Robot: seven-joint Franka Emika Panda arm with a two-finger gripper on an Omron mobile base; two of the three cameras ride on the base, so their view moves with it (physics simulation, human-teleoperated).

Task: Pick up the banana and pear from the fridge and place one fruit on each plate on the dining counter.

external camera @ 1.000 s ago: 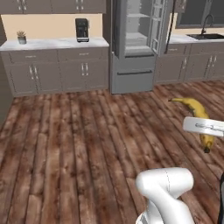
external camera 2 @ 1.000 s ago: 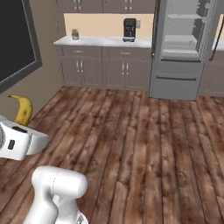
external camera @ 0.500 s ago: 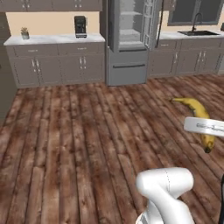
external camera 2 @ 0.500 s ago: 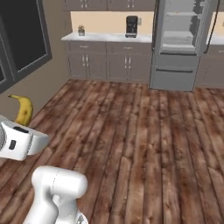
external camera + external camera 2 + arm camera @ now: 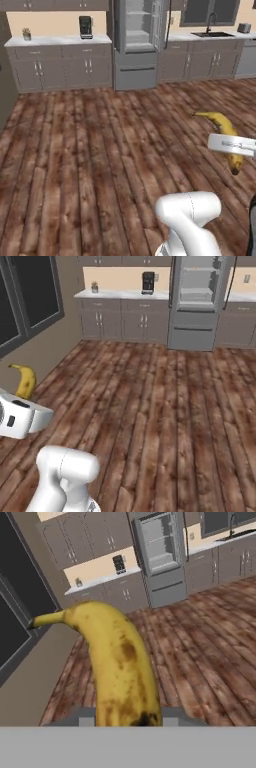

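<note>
Banana (image 5: 117, 662) is out of the fridge (image 5: 137, 42) and in the gripper (image 5: 127, 717): jaws pinching its lower end, fruit sticking up and away from the hand. In the left base view it hangs over the wood floor (image 5: 100, 150), well apart from the fridge and on the sink (image 5: 215, 34) side of it.

Progress, my read:
- Done: first fruit picked.
- Left: carry banana to the dining bench, drop it on one plate, return for the pear, put that on the other plate. Roughly a quarter through.
- No plates or dining bench in frame, so no placement to confirm.

Fridge is at the far wall with its upper doors open, white shelves visible. Can't make out a pear on them at this range; too small to tell.

Counts:
- banana: 1, in the jaws
- fridge: 1
- coffee machine (image 5: 85, 27): 1, on the wall bench (image 5: 57, 40) beside the fridge, opposite side from the sink
- small potted plant (image 5: 26, 34): 1, same bench, further from the fridge than the coffee machine
- sink with faucet: 1

Dark window panels (image 5: 30, 296) sit on the side wall, well apart from the fridge, past the plant end of the bench.
</note>
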